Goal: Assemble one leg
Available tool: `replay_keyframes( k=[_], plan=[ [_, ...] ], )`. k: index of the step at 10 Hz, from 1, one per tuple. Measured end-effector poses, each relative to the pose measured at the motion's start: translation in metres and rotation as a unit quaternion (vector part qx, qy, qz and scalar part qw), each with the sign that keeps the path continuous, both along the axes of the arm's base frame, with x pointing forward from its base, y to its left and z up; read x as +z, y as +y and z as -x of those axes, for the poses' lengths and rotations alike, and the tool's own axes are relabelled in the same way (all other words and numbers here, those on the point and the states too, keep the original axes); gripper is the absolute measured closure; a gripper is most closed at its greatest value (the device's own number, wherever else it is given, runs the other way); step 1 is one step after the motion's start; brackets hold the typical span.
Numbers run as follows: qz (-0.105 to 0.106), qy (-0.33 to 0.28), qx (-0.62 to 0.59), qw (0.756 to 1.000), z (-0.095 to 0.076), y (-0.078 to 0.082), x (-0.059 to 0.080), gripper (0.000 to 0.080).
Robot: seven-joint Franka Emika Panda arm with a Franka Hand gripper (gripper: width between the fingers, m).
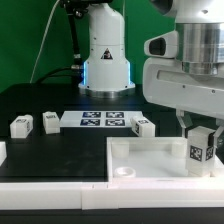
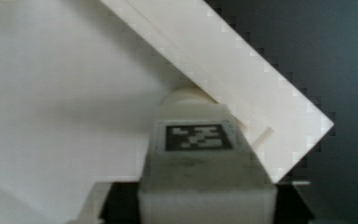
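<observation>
Your gripper (image 1: 199, 130) is clamped on the leg (image 1: 200, 155) over the tray (image 1: 150, 148) corner; next, open, turn back and re-grip it to screw it in.

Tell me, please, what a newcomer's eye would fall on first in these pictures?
The gripper, shut on a tagged white leg, stands out first, holding it at the large white tray-like part on the exterior view's right. Behind, loose legs lie on either side of the marker board on the black table.
</observation>
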State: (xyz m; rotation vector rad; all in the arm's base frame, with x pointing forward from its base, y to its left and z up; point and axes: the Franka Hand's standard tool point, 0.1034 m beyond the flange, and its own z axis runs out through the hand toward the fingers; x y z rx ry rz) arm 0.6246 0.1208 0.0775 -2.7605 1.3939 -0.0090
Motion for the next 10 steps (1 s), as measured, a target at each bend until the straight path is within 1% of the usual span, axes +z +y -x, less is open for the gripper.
replay_keyframes(
  k=[2, 3, 4, 5, 6, 7, 8, 10],
  plan=[
    [-0.005, 0.003, -0.074, 0.997, -0.0001, 0.0001, 0.0000, 0.0508],
    [-0.005, 0.003, -0.067, 0.998, 0.0001, 0.0006, 0.0000, 0.0508],
    [-0.004, 0.002, -0.037, 0.999, 0.0001, 0.0007, 0.0000, 0.0288],
    [-0.004, 0.000, -0.020, 1.000, -0.0003, 0.0014, 0.0004, 0.0288],
    [-0.003, -0.002, 0.009, 1.000, -0.0004, 0.0018, 0.0003, 0.0179],
    [0.001, -0.005, 0.098, 0.995, -0.0002, 0.0023, 0.0004, 0.0179],
    [0.001, -0.006, 0.150, 0.989, -0.0003, 0.0036, 0.0011, 0.0155],
    [0.005, -0.012, 0.280, 0.960, -0.0006, 0.0034, 0.0013, 0.0151]
  ],
)
